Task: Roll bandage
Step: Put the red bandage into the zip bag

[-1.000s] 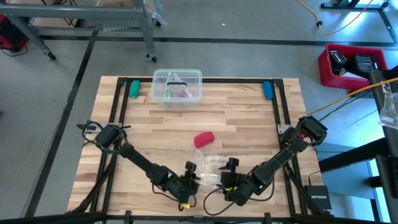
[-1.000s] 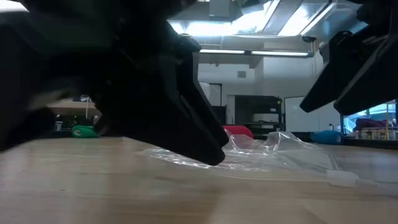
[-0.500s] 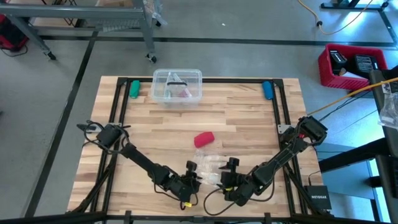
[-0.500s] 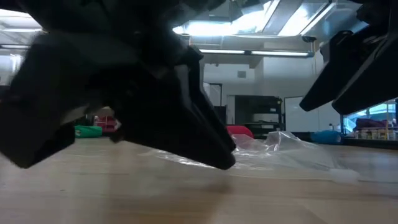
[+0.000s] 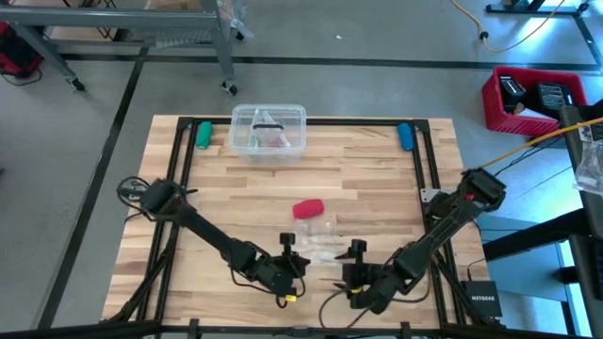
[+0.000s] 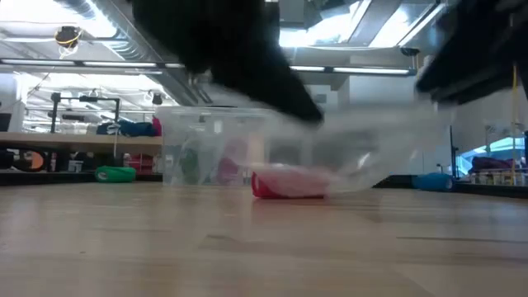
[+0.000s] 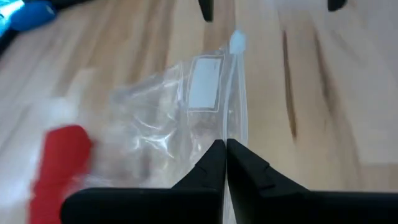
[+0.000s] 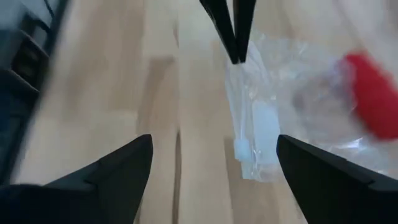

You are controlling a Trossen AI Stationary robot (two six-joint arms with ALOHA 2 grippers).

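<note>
Apparently the step is clearing the clear wrapper [image 7: 186,118]: the left gripper [image 7: 225,155] pinches its edge, the right gripper [image 8: 214,165] waits wide open nearby, and the bandage [image 5: 308,208] lies rolled just beyond the wrapper, so next the wrapper should go aside.

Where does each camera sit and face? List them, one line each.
High view: overhead, straight down on the table; both arms show.
Low view: tabletop height, level across to the bandage and clear box; dark arms above.
Left wrist view: left arm, facing the wrapper pinched by the left gripper.
Right wrist view: right arm, past the open right gripper, toward the wrapper.
Both wrist views share wrapper and bandage.
</note>
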